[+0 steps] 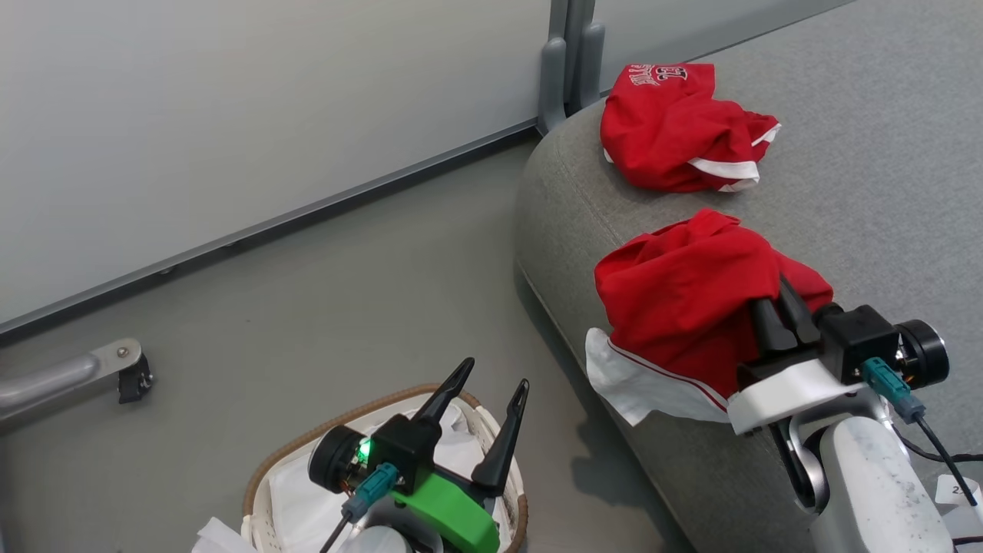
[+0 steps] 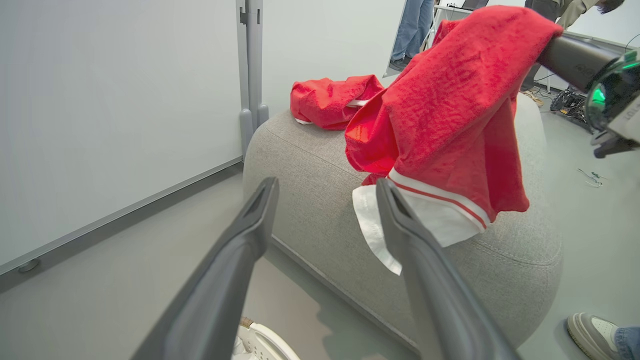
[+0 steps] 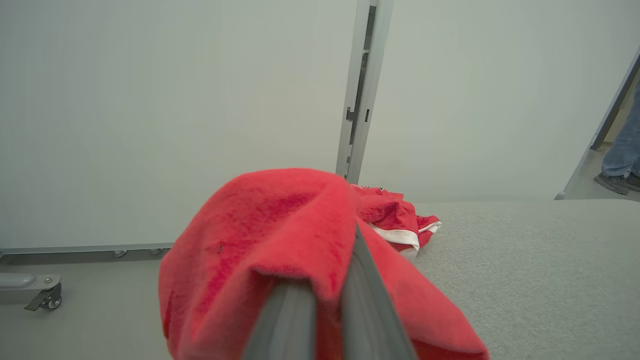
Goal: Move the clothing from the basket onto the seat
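Note:
A red garment with a white striped hem (image 1: 691,307) hangs over the front edge of the grey seat (image 1: 868,200), lifted by my right gripper (image 1: 772,296), which is shut on it with the fingertips buried in cloth. In the right wrist view the same garment (image 3: 260,235) drapes over the closed fingers (image 3: 365,305). A second red garment with white lettering (image 1: 676,123) lies crumpled farther back on the seat. My left gripper (image 1: 494,375) is open with nothing in it above the white basket (image 1: 307,445), with white clothing showing inside. The left wrist view looks past the open fingers (image 2: 260,210) at the held garment (image 2: 450,110).
A pale wall panel with a grey post (image 1: 564,61) stands behind the seat. A metal leg with a caster (image 1: 130,369) sits on the floor at the left. Someone's shoe (image 2: 595,330) rests near the seat's right end, and a person's legs (image 3: 622,150) are in the background.

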